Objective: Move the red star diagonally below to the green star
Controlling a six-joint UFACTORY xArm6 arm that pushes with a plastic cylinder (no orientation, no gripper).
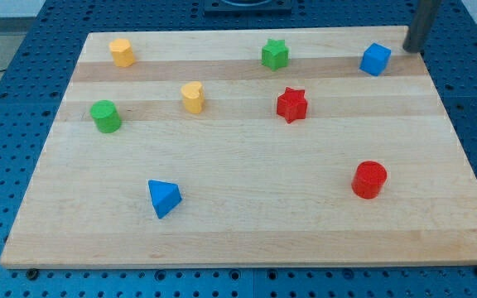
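Observation:
The red star lies on the wooden board, right of centre in the upper half. The green star lies above it and slightly to the left, near the board's top edge. The two stars are apart. My tip is at the board's top right corner, just right of the blue cube and far to the right of both stars.
A yellow hexagonal block is at top left. A yellow heart block and a green cylinder lie at the left. A blue triangular block is at lower left. A red cylinder is at lower right.

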